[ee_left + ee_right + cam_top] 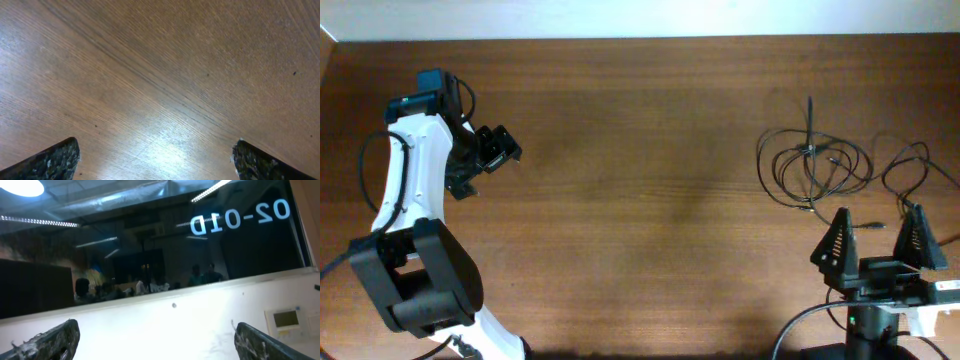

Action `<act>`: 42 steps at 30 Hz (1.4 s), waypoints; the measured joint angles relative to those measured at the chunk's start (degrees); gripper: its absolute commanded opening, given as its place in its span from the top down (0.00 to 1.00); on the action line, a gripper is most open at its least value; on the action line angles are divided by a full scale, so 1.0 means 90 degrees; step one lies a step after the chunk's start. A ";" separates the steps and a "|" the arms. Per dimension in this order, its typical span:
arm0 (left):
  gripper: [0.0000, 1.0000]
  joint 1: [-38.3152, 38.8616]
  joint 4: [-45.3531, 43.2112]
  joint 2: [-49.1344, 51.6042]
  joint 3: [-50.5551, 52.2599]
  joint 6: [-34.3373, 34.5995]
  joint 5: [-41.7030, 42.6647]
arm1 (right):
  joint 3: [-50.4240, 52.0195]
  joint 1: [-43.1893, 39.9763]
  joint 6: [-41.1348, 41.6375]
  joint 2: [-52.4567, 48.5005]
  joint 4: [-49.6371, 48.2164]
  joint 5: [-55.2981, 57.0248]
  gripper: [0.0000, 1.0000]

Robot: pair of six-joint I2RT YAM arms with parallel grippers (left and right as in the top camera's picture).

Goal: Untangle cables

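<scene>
A brown wooden bench (650, 200) filled the overhead view, with a pale wall beyond its far edge. The cables (810, 150) lay in loose, overlapping loops on the wood just ahead of the right jaws, and one loop ran toward the picture's right border. The right jaws stood spread wide and held nothing. Their wrist camera looked at a wall and a dark window (150, 255), not at the bench.

The left jaws, well apart from the cables, were likewise released over bare wood. I judged that untangling had not yet started. The next move called for the right jaws to tip down and close on a single strand. The bare wood between the two pairs of jaws offered room to draw the loops apart, away from the far edge.
</scene>
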State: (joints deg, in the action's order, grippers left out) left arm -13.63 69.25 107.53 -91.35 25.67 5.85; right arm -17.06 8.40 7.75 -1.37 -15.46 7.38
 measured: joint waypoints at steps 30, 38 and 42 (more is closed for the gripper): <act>0.01 0.0000 0.0000 0.0000 0.0000 0.0000 0.0000 | 0.1829 -0.0114 -0.0177 0.0075 0.2135 -0.0282 0.02; 0.01 0.0000 0.0000 0.0000 0.0000 0.0000 0.0000 | 0.1831 -0.0114 -0.0425 0.0075 0.2132 -0.0262 0.02; 0.01 0.0000 0.0000 0.0000 0.0000 0.0000 0.0000 | 0.1831 -0.0114 -0.0442 0.0075 0.2132 -0.0262 0.02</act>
State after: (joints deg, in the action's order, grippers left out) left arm -13.63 69.25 107.53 -91.35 25.67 5.85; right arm -0.58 7.38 3.77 -0.69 3.73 5.02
